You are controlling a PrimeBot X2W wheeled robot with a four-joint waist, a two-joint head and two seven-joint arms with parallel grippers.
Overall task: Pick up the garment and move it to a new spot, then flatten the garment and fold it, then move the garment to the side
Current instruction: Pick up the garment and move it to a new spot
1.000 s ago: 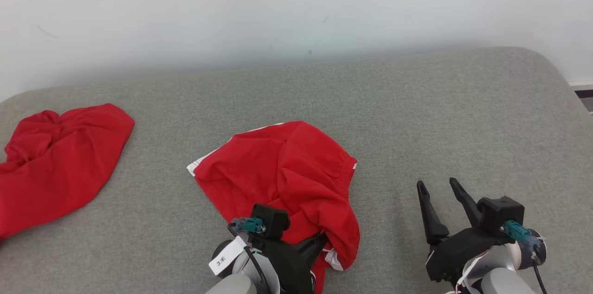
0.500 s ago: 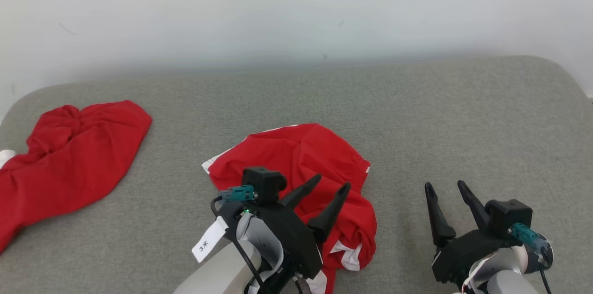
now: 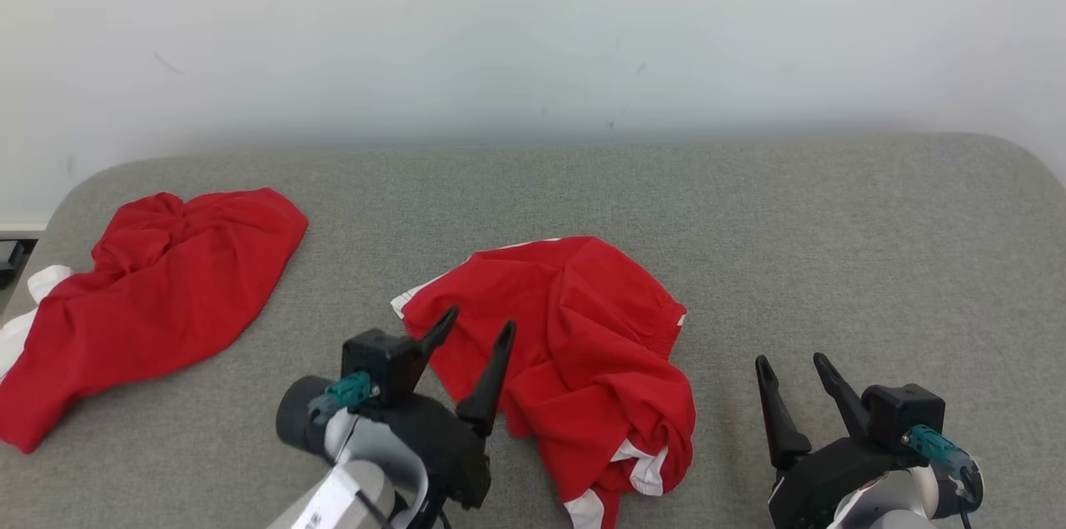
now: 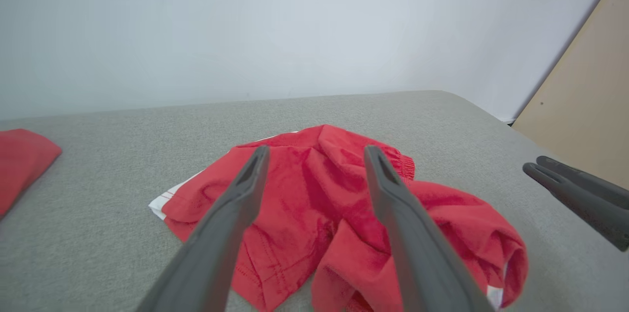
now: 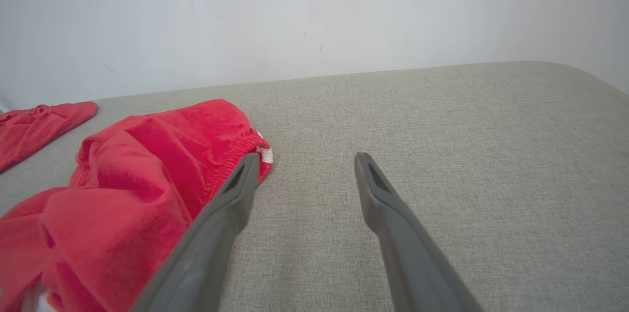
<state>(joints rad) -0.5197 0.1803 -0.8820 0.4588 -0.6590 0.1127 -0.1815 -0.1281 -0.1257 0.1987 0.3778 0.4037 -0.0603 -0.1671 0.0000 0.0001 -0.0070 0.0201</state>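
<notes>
Item 1. Left gripper (image 3: 479, 322), dark, two long fingers (image 4: 231, 223): sitting at the near edge of the head view, left of centre. The fingers are standing well apart and gripping nothing. In the head view the tips are lying over the near left edge of the garment; in the left wrist view the garment is showing between and beyond both fingers. Whether the tips are touching the cloth cannot be told.

Item 2. Right gripper (image 3: 789, 362), same build: sitting at the near right, fingers likewise spread and holding nothing. It is pointing over bare surface, with the garment just beside its left finger in the right wrist view.

Item 3. Crumpled red fabric garment with white trim (image 3: 583, 346): lying bunched on the grey fabric-covered padded surface (image 3: 833, 229), near the middle, between the two grippers and closer to the left one. A white-edged corner is pointing left, an elastic waistband is facing right, and white trim is showing at the near end.

Item 4. Second red cloth garment (image 3: 158, 296): lying rumpled at the far left of the surface, well apart from both grippers.

Item 5. Plain white wall (image 3: 533, 29): standing behind the surface.

Item 6. Beige panel (image 4: 585, 91): showing at the right of the left wrist view.
</notes>
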